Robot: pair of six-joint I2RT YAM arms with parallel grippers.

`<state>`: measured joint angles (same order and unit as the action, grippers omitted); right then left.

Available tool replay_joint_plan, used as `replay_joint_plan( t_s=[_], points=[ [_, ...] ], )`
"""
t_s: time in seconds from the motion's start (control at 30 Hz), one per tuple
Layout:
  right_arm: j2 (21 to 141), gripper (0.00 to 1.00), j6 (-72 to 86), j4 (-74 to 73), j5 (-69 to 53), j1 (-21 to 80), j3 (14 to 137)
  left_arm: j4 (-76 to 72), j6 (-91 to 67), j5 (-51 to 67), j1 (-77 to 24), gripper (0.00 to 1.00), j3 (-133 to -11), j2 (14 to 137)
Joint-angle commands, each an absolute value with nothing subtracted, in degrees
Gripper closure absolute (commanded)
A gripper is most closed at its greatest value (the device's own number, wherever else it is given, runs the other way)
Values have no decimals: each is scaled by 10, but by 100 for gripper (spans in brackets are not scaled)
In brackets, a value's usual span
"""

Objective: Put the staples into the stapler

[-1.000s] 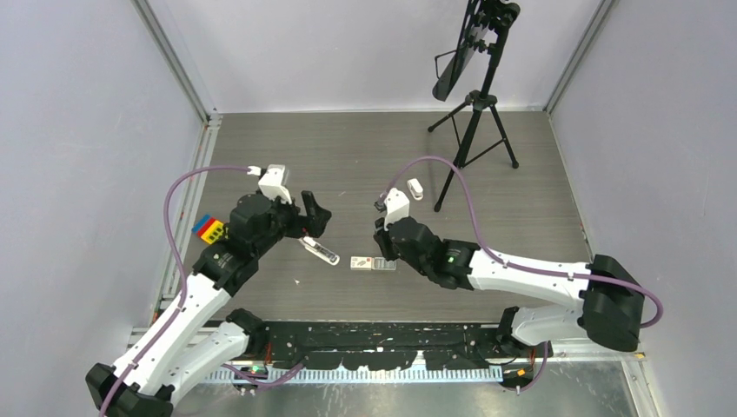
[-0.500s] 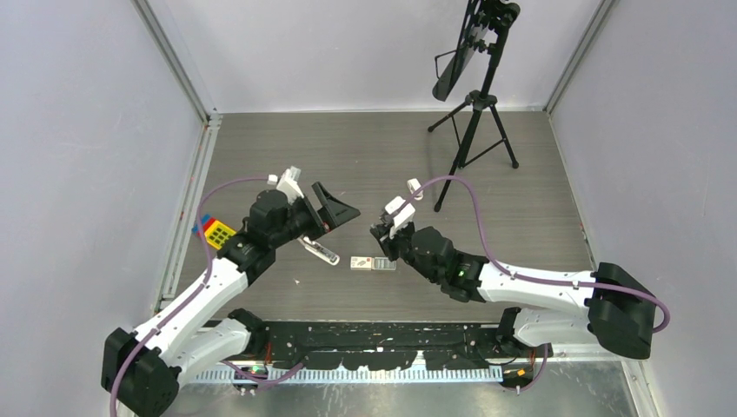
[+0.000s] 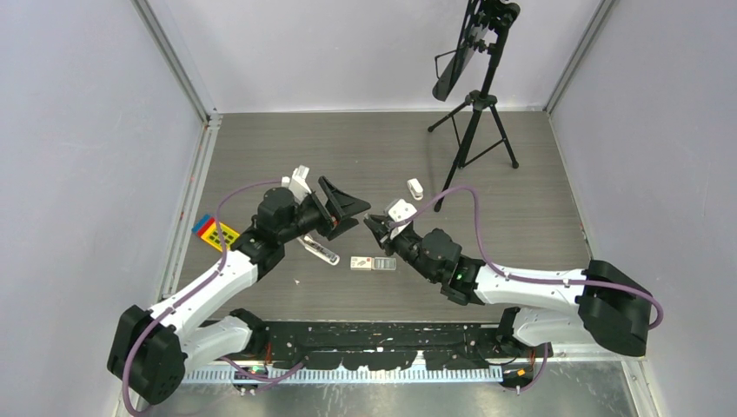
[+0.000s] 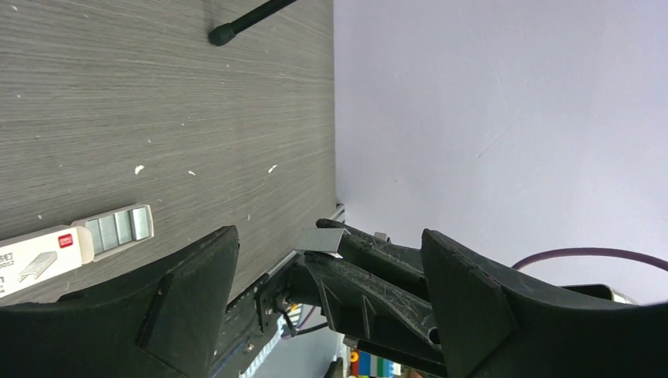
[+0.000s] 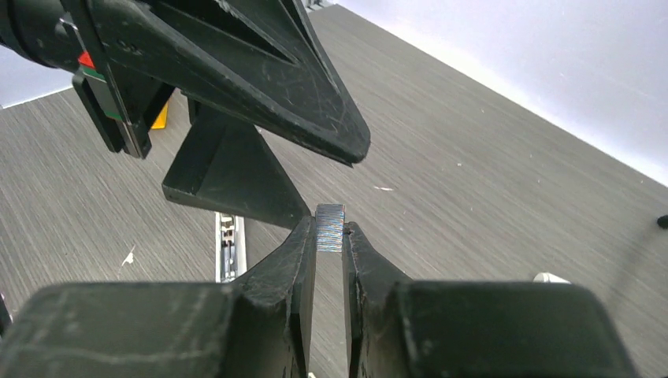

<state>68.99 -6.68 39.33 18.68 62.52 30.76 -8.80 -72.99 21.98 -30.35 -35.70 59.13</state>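
Left gripper (image 3: 356,215) hangs jaws wide apart facing your right gripper (image 3: 372,224), over the stapler (image 3: 320,251) lying on the table (image 3: 348,148) by the box (image 3: 373,263). Right is clamped on a staple strip (image 5: 330,225). Looks like a handover, so next pass it to the left gripper.

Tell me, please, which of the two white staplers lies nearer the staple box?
The longer, slim stapler, lying just left of the box; the short stubby stapler sits farther back, beside the tripod foot.
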Motion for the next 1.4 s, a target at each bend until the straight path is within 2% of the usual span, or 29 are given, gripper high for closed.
replay_joint_plan(
  t_s=[0.0,0.4,0.7,1.37],
  points=[
    [701,83,-97,497,173,628,303,-152,-765,234,-308,13,-349,588],
    [715,84,-100,541,161,628,304,-220,-827,232,-315,20,-323,601],
    [715,84,-93,560,166,628,296,-252,-845,222,-322,33,-313,607],
    [730,84,-78,585,165,628,288,-279,-864,205,-323,54,-299,597]
  ],
)
